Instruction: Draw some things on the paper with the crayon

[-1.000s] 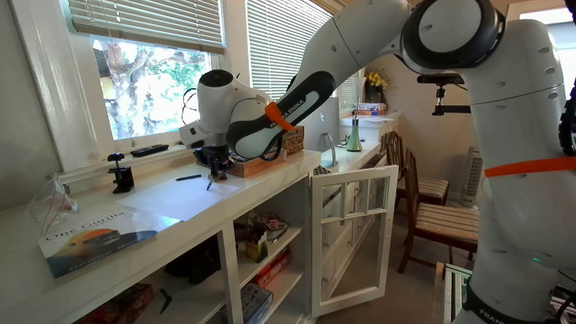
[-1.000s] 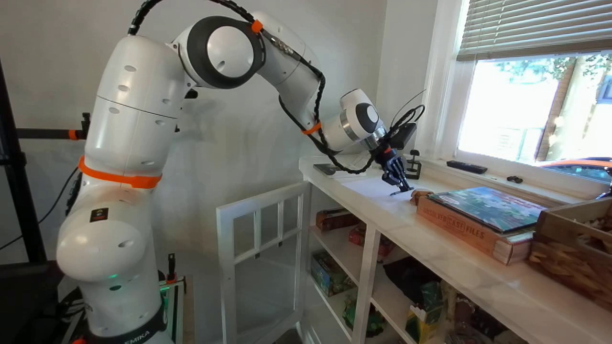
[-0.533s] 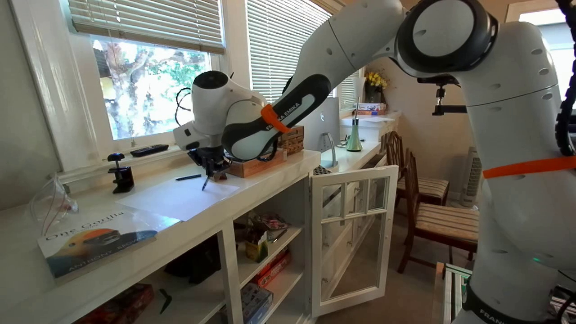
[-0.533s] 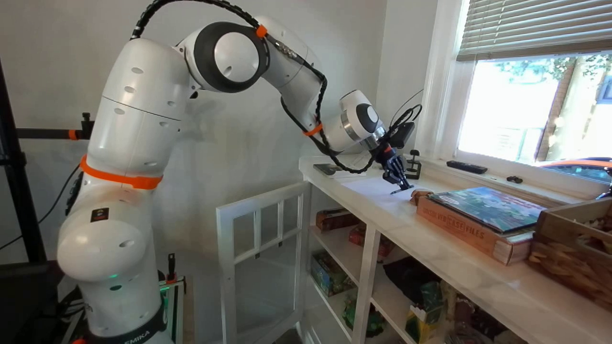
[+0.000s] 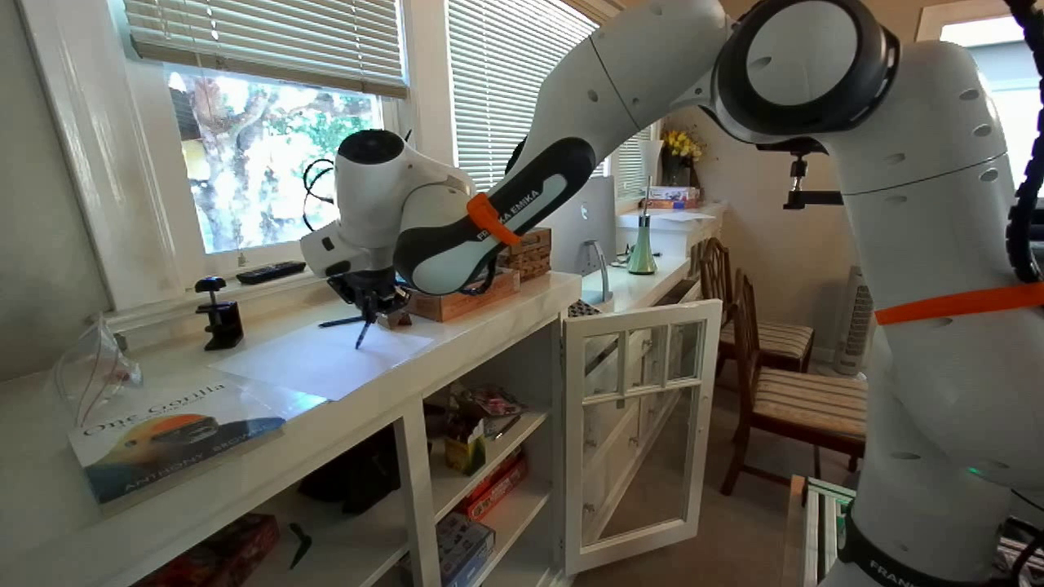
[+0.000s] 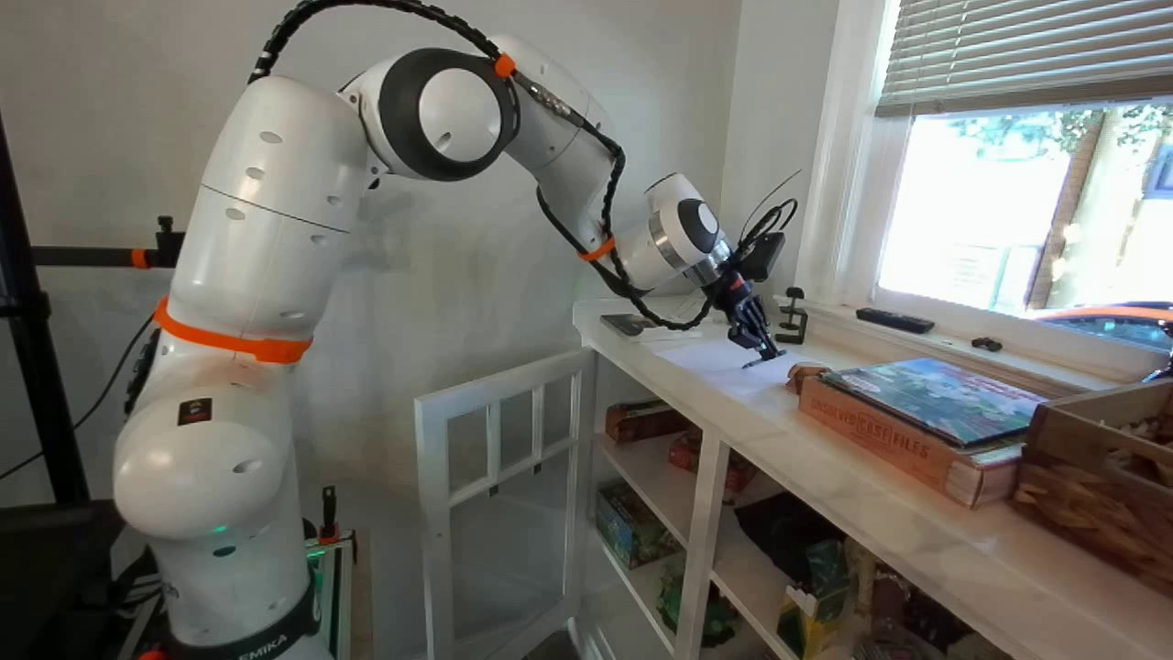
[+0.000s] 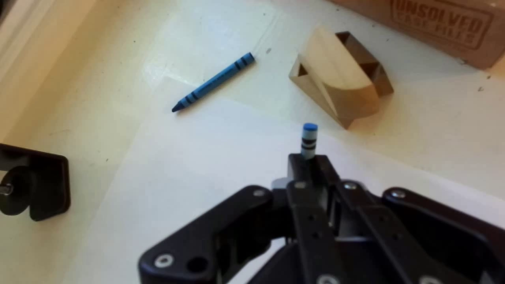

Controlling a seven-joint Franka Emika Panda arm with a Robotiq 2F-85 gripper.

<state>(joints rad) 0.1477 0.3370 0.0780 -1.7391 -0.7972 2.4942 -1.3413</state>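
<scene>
a robot gripper (image 7: 310, 159) has its fingers clenched on a blue crayon (image 7: 309, 139), held tilted over the paper (image 7: 158, 177). a second crayon (image 7: 215, 83) lies across the paper's edge; a wooden block (image 7: 337, 65) and a black clamp (image 7: 49, 185) sit beside the paper.

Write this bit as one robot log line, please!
gripper: shut on blue crayon | pose: tilted over paper, contact unclear | loose blue crayon: lying at paper's edge | marks: none visible
</scene>
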